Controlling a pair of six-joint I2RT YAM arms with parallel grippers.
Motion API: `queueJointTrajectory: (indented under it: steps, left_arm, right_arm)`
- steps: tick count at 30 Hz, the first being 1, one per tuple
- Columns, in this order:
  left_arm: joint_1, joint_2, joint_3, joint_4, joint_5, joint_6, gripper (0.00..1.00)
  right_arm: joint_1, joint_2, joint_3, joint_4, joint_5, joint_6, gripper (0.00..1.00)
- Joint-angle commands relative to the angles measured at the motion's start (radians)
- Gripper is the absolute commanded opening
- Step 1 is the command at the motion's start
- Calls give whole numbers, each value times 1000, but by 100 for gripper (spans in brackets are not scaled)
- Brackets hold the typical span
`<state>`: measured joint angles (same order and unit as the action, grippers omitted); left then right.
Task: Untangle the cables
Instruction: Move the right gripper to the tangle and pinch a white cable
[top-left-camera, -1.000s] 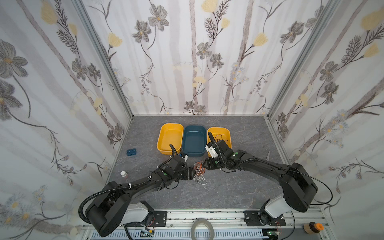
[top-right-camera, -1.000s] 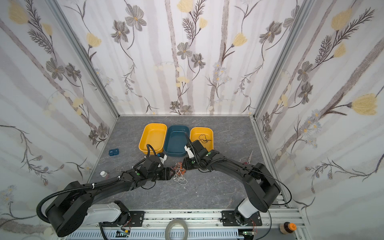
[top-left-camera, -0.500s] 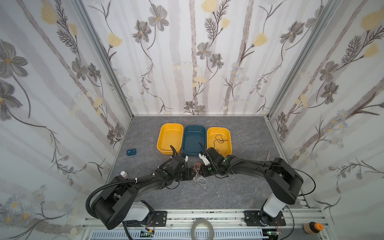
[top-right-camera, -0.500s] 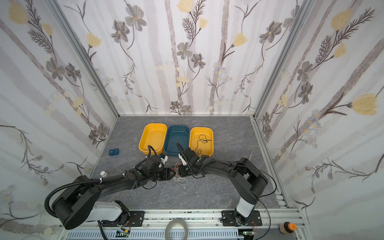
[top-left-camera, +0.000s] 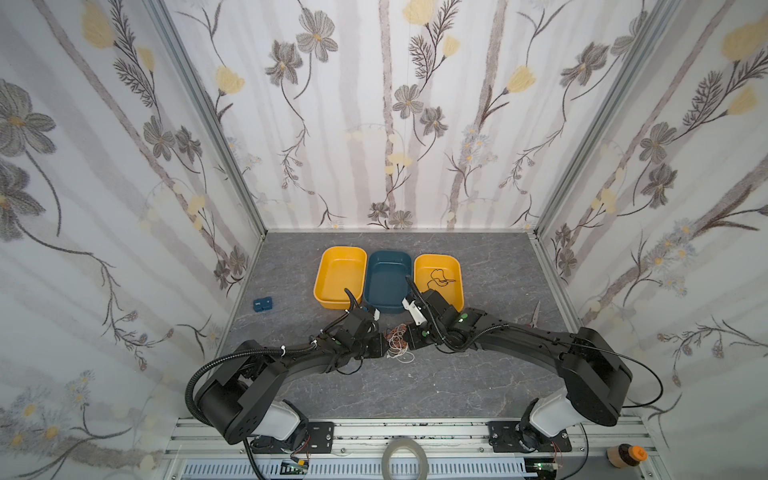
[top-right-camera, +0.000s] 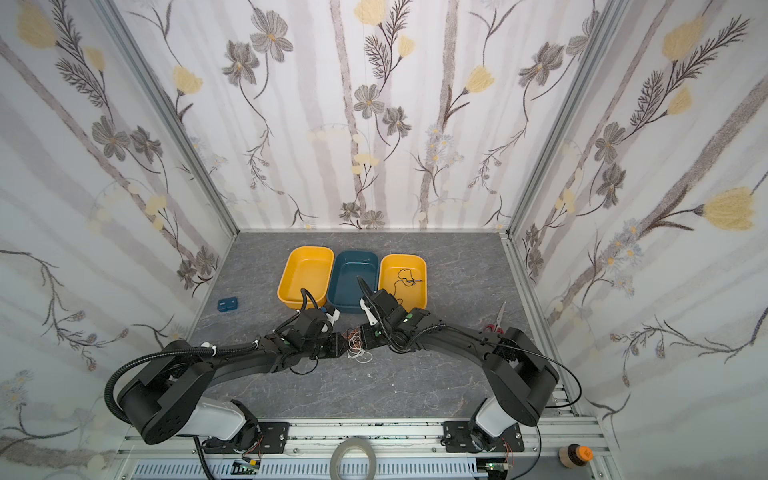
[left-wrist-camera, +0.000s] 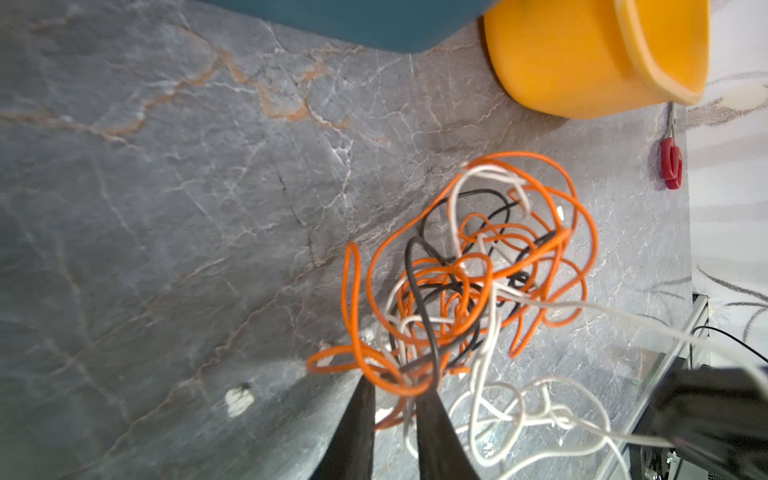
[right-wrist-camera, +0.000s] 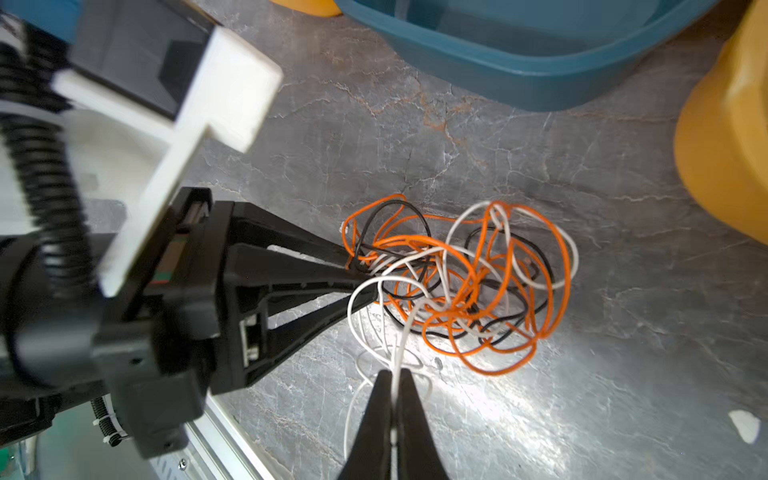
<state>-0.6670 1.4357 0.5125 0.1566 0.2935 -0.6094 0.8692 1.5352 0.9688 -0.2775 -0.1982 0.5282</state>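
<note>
The cables (top-left-camera: 397, 338) (top-right-camera: 355, 341) lie as a tangle of orange, white and black strands on the grey table, between my two grippers. In the left wrist view the tangle (left-wrist-camera: 478, 270) sits at the tips of my left gripper (left-wrist-camera: 397, 384), which is closing on a bundle of orange, black and white strands. My right gripper (right-wrist-camera: 392, 374) is shut on one white strand that runs out of the tangle (right-wrist-camera: 465, 282). Both grippers meet at the tangle in both top views, the left gripper (top-left-camera: 382, 344) and the right gripper (top-left-camera: 409, 336). A separate black cable (top-left-camera: 440, 278) lies in the right yellow tray (top-left-camera: 459, 286).
Three trays stand side by side behind the tangle: a yellow tray (top-left-camera: 338, 274), a blue tray (top-left-camera: 386, 278) and the right yellow one. Red-handled scissors (top-left-camera: 536, 311) lie at the right, a small blue box (top-left-camera: 262, 304) at the left. A tape roll (top-left-camera: 405, 457) sits on the front rail.
My right gripper moved slightly at the tangle and closed on a white strand. My left gripper is closing at the tangle's left side.
</note>
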Motion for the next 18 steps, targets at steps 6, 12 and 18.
queueJointTrajectory:
  steps: [6,12,18]
  left_arm:
    - [5,-37,2,-43,-41,-13,10]
    - [7,-94,-15,-81,-76,-21,10]
    - [7,-170,-31,-130,-98,-17,14]
  right_arm:
    - [-4,-122,1,-127,114,-56,3]
    - [-18,-181,-5,-173,154,-76,3]
    - [-22,-184,-10,-176,134,-99,3]
